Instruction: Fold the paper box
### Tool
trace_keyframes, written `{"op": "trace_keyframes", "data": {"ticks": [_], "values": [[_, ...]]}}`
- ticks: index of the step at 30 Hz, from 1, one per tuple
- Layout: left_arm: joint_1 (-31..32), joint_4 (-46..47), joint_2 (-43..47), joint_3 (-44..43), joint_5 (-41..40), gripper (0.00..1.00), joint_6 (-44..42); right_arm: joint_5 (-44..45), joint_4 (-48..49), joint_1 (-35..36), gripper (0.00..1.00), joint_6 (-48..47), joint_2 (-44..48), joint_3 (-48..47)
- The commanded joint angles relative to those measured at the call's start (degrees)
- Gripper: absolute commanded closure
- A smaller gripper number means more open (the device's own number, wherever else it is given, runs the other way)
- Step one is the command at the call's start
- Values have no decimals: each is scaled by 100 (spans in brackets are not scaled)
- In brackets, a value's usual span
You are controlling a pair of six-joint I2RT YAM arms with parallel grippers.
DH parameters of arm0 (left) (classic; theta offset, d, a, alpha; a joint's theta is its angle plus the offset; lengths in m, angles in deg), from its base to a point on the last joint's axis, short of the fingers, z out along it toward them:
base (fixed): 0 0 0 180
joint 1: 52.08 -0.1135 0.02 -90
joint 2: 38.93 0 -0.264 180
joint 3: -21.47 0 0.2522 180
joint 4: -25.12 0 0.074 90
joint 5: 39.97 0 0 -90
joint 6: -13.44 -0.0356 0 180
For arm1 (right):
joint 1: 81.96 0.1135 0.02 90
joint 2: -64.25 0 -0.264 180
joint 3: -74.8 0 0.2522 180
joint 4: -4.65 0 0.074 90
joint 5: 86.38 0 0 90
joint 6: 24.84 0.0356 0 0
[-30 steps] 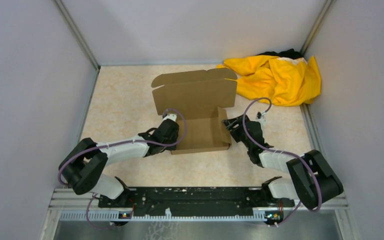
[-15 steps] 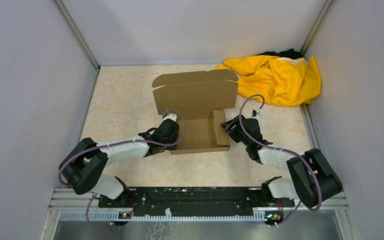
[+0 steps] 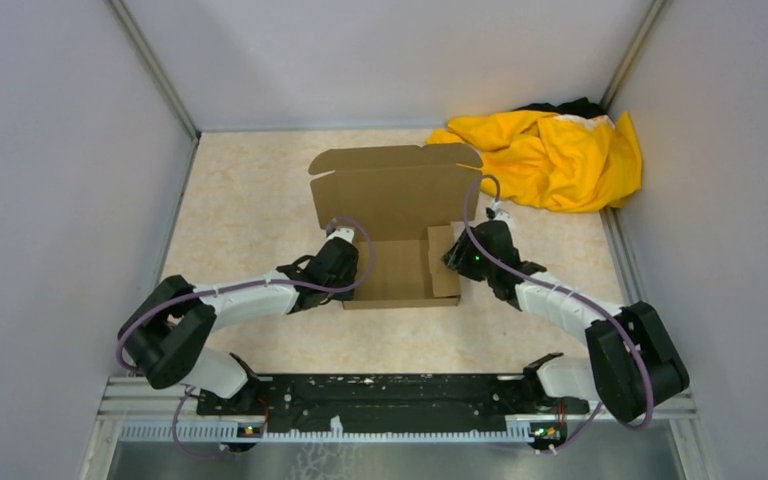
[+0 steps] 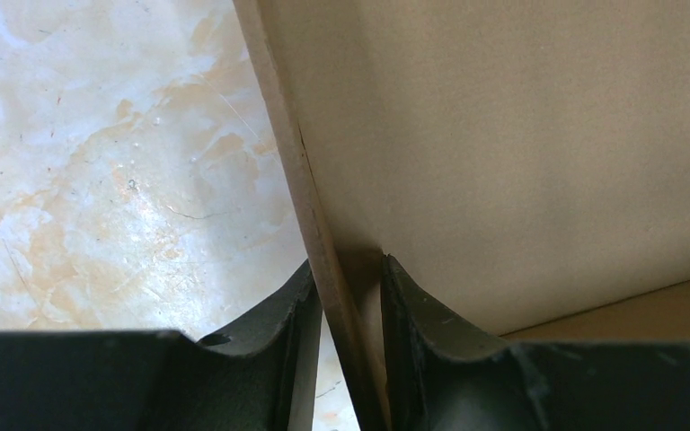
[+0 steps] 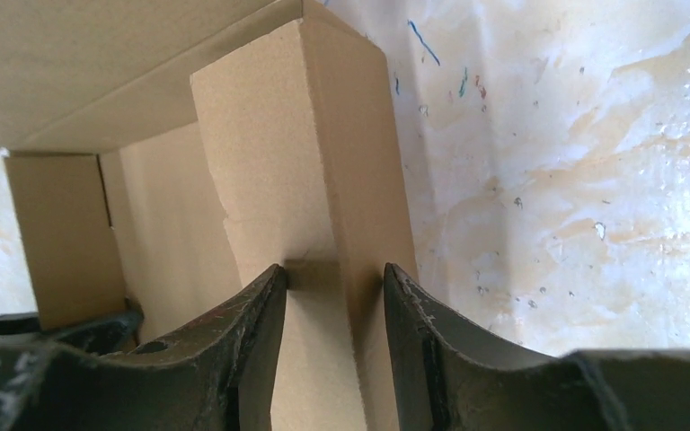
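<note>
I see the beige marbled bench carrying the paper box at frame centre and a yellow cloth at upper right.

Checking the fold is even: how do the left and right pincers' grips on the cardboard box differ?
The left pincer clamps a thin single wall on the left of the paper box; the right pincer straddles a thicker, doubled-over flap on the right. The right one is still closing on the cardboard.
</note>
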Motion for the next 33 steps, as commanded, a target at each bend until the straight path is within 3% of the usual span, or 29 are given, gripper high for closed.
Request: {"op": "trace_keyframes", "data": {"ticks": [1,10,26,33], "values": [[10,-438,-202,158,434,64,111,120,-709,219,57,-556,-142,-302],[12,-443,-214,135,418,64,103,1141,-1708,833,58,-1066,-602,-929],[-1,-456,-138,100,354,64,-68,3641,-3064,1690,84,-1397,-1817,-1877],[-1,-515,23,111,385,64,-130,4237,-3528,1797,89,-1447,-1937,-2261]]}}
